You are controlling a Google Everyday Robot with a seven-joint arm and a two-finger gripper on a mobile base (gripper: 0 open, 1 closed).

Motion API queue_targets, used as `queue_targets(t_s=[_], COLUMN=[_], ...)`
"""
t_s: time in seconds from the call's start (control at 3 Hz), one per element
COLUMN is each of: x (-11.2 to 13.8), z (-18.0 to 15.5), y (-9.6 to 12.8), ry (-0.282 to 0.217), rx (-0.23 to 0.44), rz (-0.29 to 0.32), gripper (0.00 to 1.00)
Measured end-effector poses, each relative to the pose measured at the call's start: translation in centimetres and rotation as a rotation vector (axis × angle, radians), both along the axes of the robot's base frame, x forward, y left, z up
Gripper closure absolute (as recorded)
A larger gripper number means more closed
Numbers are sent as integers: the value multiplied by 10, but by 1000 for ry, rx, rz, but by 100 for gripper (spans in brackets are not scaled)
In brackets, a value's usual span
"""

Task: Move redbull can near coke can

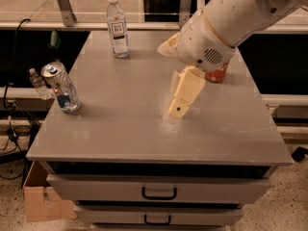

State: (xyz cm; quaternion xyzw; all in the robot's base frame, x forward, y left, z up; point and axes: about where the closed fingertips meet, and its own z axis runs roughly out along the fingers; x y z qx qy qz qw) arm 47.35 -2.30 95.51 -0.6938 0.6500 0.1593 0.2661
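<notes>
The redbull can (61,86), silver with blue patches and a shiny top, stands at the left edge of the grey cabinet top (120,124). The coke can (219,72) is red and stands at the right; the white arm hides most of it. My gripper (182,100) hangs over the middle of the top, pointing down, with cream fingers (179,105) showing. It is well to the right of the redbull can and left of the coke can, and it holds nothing that I can see.
A clear plastic water bottle (117,27) with a white cap stands at the back left. The cabinet has drawers with black handles (159,193) in front. A cardboard box (38,198) sits on the floor at the lower left. A cable (8,85) hangs at the left.
</notes>
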Motion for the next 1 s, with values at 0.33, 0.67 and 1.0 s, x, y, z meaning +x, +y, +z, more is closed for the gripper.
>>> queue_targets(t_s=[0.33,0.67,1.0], x=[10,26,46], z=[-20,-31,-43], y=[62,118,163], ry=[27,30,39], rx=[126,250,350], rz=[102,178,211], gripper=[0,0,0])
